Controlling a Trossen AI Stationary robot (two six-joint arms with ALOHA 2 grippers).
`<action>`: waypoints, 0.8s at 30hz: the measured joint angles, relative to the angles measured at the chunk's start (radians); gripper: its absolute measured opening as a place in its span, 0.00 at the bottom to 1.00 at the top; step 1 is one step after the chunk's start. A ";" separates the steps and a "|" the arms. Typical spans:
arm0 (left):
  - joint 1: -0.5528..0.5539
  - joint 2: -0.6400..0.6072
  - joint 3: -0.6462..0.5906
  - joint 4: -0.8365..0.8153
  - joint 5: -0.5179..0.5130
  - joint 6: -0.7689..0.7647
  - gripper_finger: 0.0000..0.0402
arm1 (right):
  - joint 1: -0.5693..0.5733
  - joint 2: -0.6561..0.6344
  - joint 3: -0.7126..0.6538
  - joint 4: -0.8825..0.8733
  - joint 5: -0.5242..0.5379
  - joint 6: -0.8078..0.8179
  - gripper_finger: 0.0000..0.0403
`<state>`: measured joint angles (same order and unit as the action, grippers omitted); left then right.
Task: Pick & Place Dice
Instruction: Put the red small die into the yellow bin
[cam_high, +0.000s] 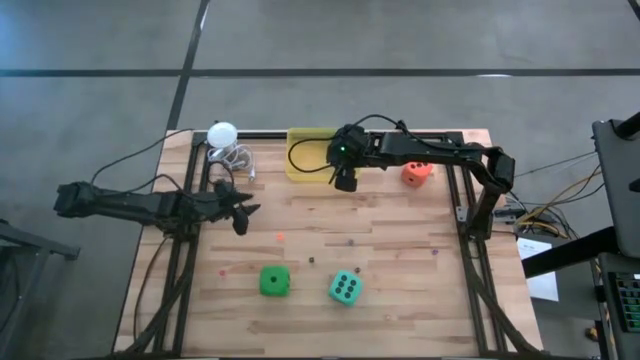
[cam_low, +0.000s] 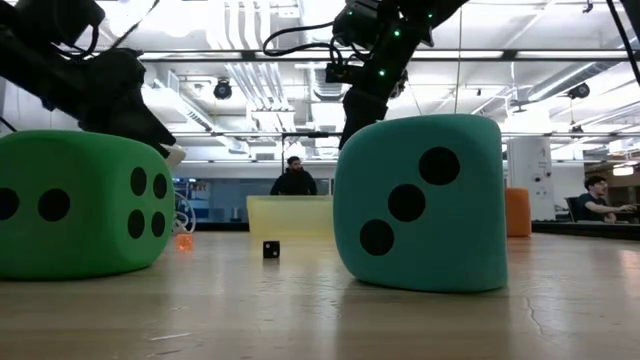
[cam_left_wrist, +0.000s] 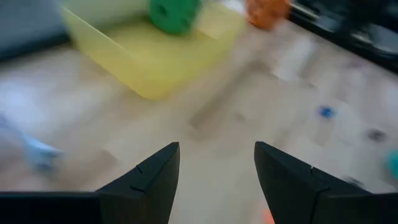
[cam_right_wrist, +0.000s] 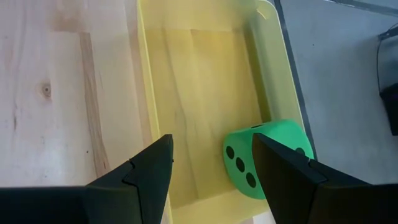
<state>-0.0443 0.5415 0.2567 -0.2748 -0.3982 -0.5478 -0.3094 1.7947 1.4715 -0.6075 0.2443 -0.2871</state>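
The right hand (cam_high: 345, 181) is hovering spread over the yellow bin (cam_high: 300, 160), green die (cam_right_wrist: 267, 158) inside; left hand (cam_high: 240, 213) is moving spread at nine o'clock.

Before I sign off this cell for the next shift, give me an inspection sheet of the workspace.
Surface: wooden slat table, level.
Job's things: green die and teal die near the front edge; orange die at the back right; second green die inside the yellow bin.
Clutter: white ball at the back left; small specks on the boards.
Grippers: right claw open above the bin; left claw open, empty, over the left side.
Cables: a coil beside the ball; a loop over the bin.
Surroundings: people at desks behind the table.
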 joint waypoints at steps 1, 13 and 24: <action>0.005 0.006 0.002 -0.001 0.063 -0.013 0.53 | 0.002 0.000 0.000 -0.004 0.000 0.000 0.53; -0.007 0.238 0.063 -0.147 0.538 -0.347 0.53 | 0.018 0.000 -0.006 -0.032 -0.010 -0.003 0.53; -0.081 0.454 0.448 -0.585 0.624 -0.072 0.53 | 0.031 0.000 -0.026 -0.101 -0.012 0.014 0.53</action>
<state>-0.1254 0.9959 0.7047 -0.8601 0.2253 -0.6202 -0.2782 1.7947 1.4451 -0.7082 0.2321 -0.2735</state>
